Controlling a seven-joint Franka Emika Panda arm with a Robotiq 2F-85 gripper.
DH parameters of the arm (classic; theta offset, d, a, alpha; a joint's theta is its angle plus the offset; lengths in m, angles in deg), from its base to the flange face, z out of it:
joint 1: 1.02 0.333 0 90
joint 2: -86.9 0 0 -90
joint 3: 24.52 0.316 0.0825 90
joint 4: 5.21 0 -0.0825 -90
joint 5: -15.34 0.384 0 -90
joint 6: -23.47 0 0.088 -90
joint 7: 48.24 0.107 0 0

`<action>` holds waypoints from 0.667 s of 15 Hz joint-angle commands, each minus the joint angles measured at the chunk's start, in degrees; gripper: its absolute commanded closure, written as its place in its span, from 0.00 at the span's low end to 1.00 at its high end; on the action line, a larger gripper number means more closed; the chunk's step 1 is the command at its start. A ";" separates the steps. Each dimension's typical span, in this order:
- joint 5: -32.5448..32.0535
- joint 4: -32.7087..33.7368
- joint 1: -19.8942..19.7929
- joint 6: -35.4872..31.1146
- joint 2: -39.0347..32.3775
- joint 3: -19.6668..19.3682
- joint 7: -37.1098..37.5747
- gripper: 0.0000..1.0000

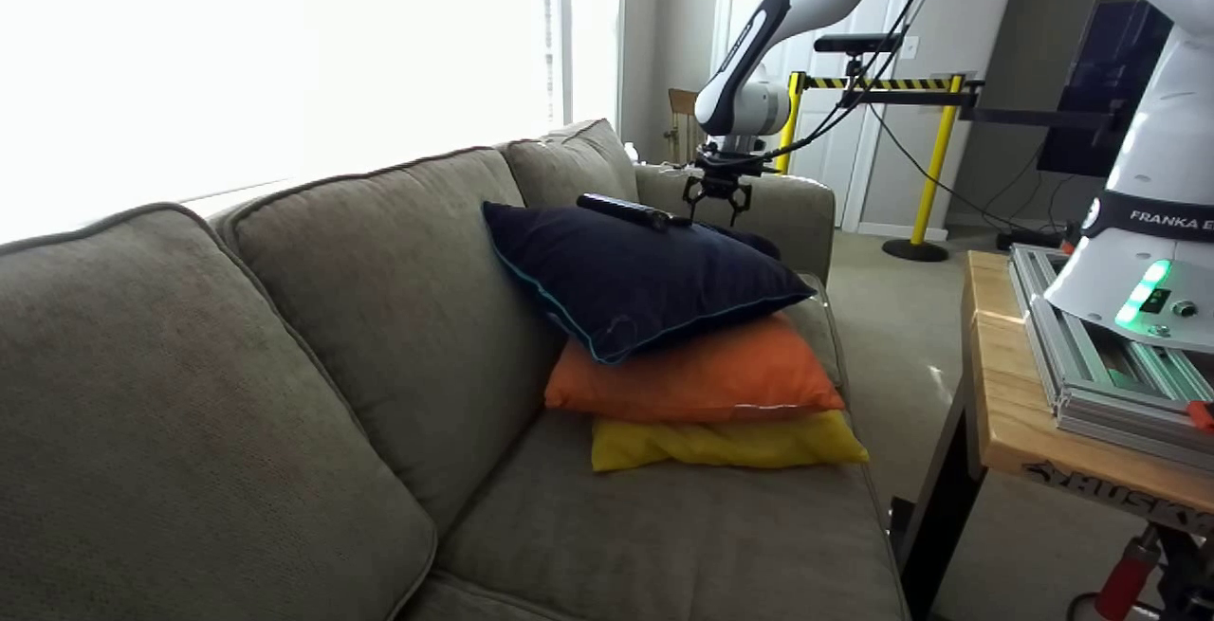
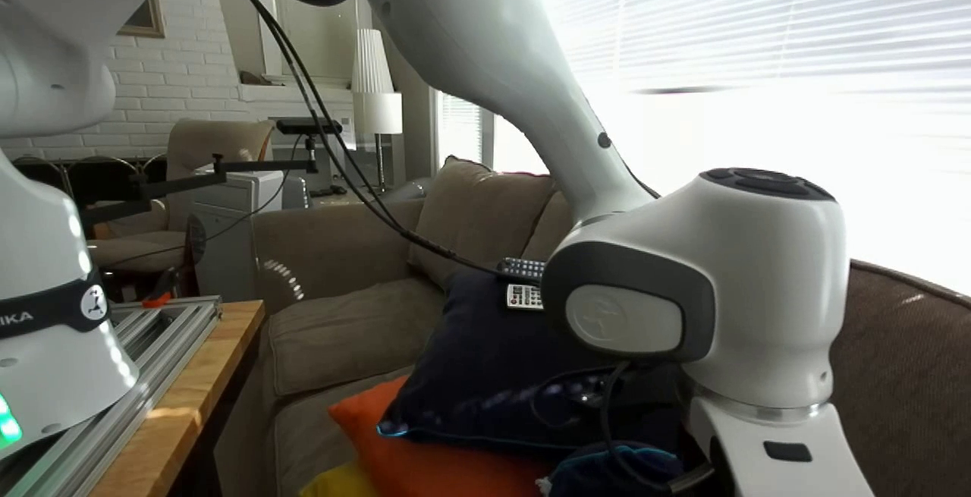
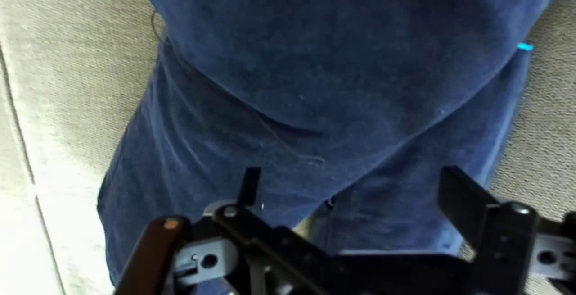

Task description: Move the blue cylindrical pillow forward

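The blue cylindrical pillow (image 1: pixel 756 242) shows partly in an exterior view, behind the large navy square cushion (image 1: pixel 654 280). In an exterior view, what looks like the same pillow (image 2: pixel 607 474) shows at the bottom edge, with cyan trim. In the wrist view, navy fabric fills the middle; it looks like the rounded body of the pillow (image 3: pixel 324 61) with loose cloth spreading below it. My gripper (image 1: pixel 713 211) points down over the pillow. In the wrist view the gripper (image 3: pixel 348 182) is open, its fingers wide apart with nothing held. I cannot tell whether the fingertips touch the fabric.
The navy cushion lies tilted on an orange cushion (image 1: pixel 692 374) and a yellow cushion (image 1: pixel 730 441) on the beige sofa (image 1: pixel 616 536). Remotes (image 2: pixel 523 297) lie on the navy cushion. The sofa back and armrest (image 1: pixel 782 213) stand near the gripper. The wooden robot table (image 1: pixel 991 365) is opposite.
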 commanded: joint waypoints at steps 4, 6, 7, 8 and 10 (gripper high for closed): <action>1.49 3.72 -2.30 5.54 -2.46 0.53 0.44 0.00; 1.58 4.79 -3.29 9.22 -3.49 0.90 0.13 0.00; 1.44 5.62 -3.70 10.25 -4.27 1.12 -0.62 0.00; 1.22 6.22 -3.84 10.28 -5.25 1.10 -1.04 0.00; 0.46 7.90 -3.78 10.42 -6.98 1.06 -2.13 0.07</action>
